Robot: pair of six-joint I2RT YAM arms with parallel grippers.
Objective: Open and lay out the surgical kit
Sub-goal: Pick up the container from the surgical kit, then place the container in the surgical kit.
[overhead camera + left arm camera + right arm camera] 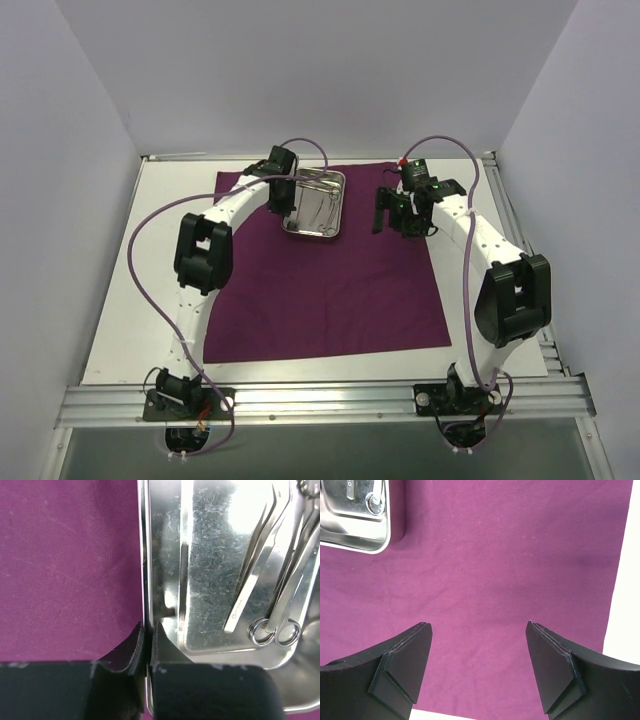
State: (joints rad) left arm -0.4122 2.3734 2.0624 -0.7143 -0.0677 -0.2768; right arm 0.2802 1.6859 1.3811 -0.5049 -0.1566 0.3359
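The steel tray (312, 232) rests on the far part of the purple cloth (330, 295), which is spread flat on the white table (125, 320). The unwrapping can therefore be judged done, and the laying out not yet begun. The instruments are gathered inside the tray: slim tweezers (252, 585) lie lengthwise, with ring-handled scissors (276, 631) beside them, rings toward the end nearest the wrist camera. No instrument is seen on the cloth itself.

The tray's left side wall is pinched by the left gripper (148, 636). Its jaws stand at a narrow slit with the rim between them, one finger outside over the cloth and the other inside the tray. The thin upright rim is likely the only edge that can be grasped on so low a tray, which is probably why it is taken there — a hold suited to steadying, shifting or tipping.

The right gripper (479, 652) is held above bare cloth to the tray's right. Its jaws are spread wide with nothing between them, and the cloth's right edge lies just beside it. It can be judged to be placed clear of the tray yet near — ready for an instrument to be lifted out. The shiny rim may slip in so narrow a pinch, and that risk is to be watched.
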